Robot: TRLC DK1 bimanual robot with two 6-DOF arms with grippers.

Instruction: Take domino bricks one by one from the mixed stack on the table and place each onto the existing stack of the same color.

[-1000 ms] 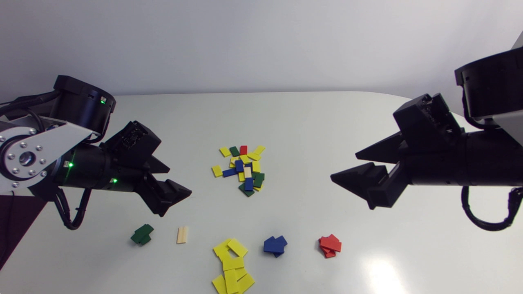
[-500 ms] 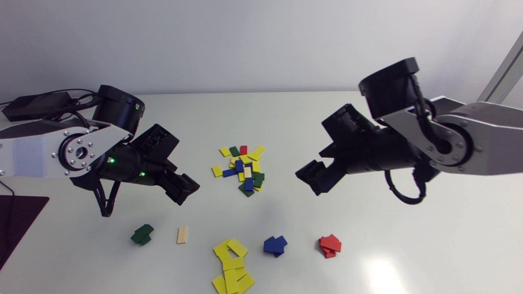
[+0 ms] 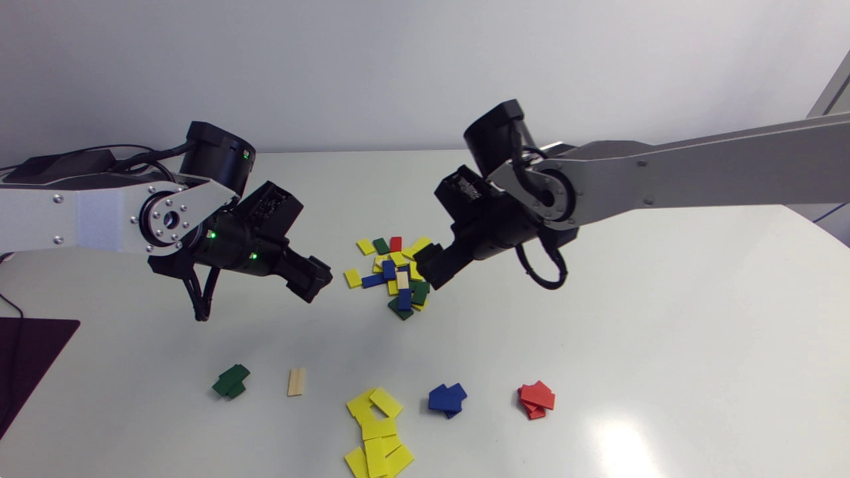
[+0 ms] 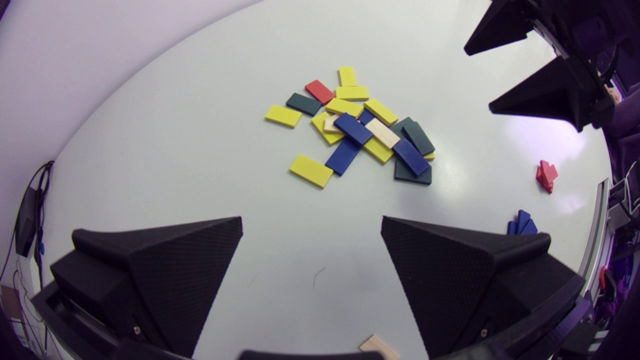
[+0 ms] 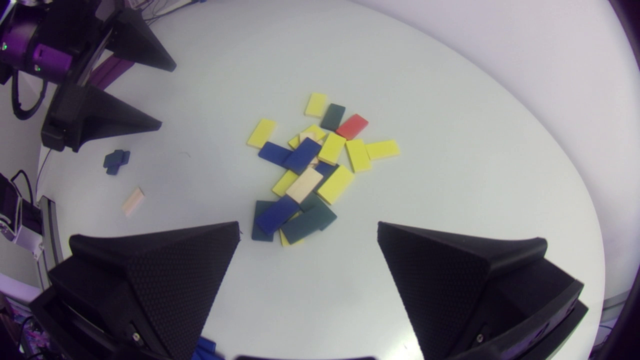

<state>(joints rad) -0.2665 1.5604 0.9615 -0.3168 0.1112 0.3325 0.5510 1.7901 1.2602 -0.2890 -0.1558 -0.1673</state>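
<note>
The mixed pile point(image 3: 395, 275) of yellow, blue, green, red and wood-coloured domino bricks lies mid-table. Both wrist views show this pile point(image 4: 357, 127) point(image 5: 310, 170) ahead of their own fingers. My left gripper point(image 3: 311, 280) hangs open and empty to the pile's left. My right gripper point(image 3: 428, 265) hovers open and empty over the pile's right edge, hiding a few bricks. Each wrist view shows its own gripper point(image 4: 311, 222) point(image 5: 308, 226) wide apart above bare table. Near the front edge lie the green stack point(image 3: 230, 381), one wood brick point(image 3: 296, 382), the spread yellow stack point(image 3: 376, 431), the blue stack point(image 3: 447, 398) and the red stack point(image 3: 536, 399).
A black box with cables point(image 3: 60, 166) sits at the far left behind my left arm. The yellow stack runs out to the table's front edge. The white table point(image 3: 664, 318) is bare at its far right.
Both arms have come in toward the mixed pile. My right gripper travelled far left and down to the pile's right edge; my left gripper edged right. Both stayed open.
</note>
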